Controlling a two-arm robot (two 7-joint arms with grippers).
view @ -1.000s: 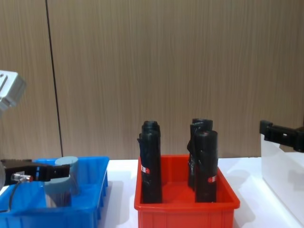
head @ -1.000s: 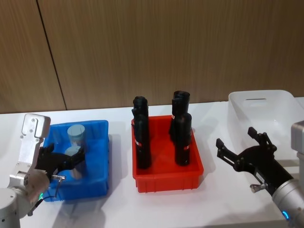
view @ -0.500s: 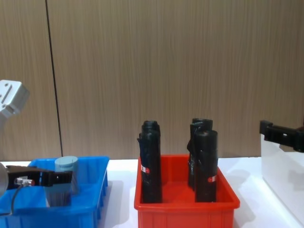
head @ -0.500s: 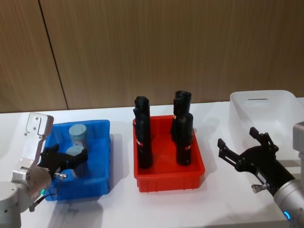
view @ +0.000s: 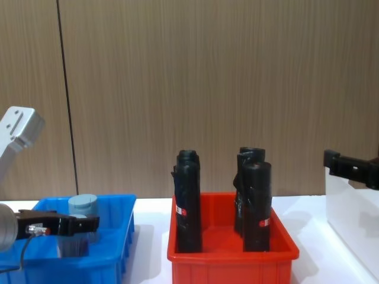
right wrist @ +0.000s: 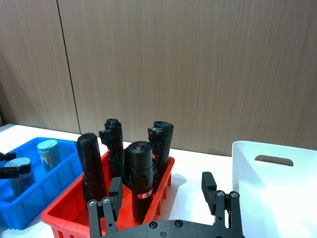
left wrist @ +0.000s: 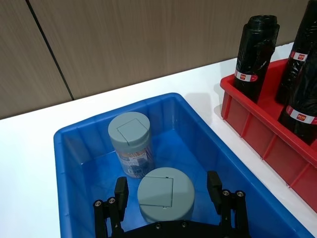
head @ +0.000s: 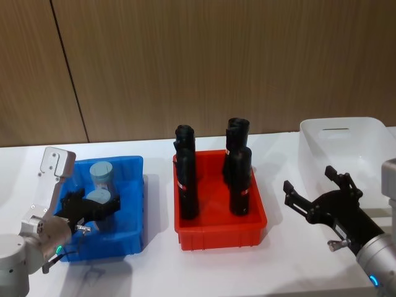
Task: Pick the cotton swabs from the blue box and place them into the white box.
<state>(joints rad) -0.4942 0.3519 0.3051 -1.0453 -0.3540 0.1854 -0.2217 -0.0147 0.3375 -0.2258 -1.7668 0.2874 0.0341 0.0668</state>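
left gripper (left wrist: 167,183), spread, is straddling 1 cotton swabs jar (left wrist: 163,198): probably light, rigid, slippery; squeeze its sides. right gripper (right wrist: 161,184) is waiting, spread.

Swab jars (head: 101,177) inside leftmost bin (head: 138,205)

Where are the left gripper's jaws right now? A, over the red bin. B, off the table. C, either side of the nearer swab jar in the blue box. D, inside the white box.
C: the left gripper has its jaws open on either side of the nearer jar inside the blue box; the right gripper hangs open by the white box.
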